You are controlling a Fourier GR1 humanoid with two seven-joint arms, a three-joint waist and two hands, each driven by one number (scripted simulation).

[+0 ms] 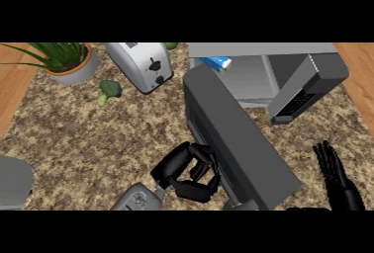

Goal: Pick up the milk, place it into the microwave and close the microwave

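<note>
Head view, milk (pixel 217 63) inside microwave (pixel 263 74), axis unclear

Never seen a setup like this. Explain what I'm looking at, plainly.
This single picture looks steeply down from a humanoid robot's head onto a speckled kitchen counter. The black left hand has its fingers curled against the open microwave door, the dark slab swung out toward the camera. The right hand rests open at the lower right, fingers up. Inside the microwave sits the blue and white milk. Also on the counter: a toaster, a potted plant and a piece of broccoli.
</note>
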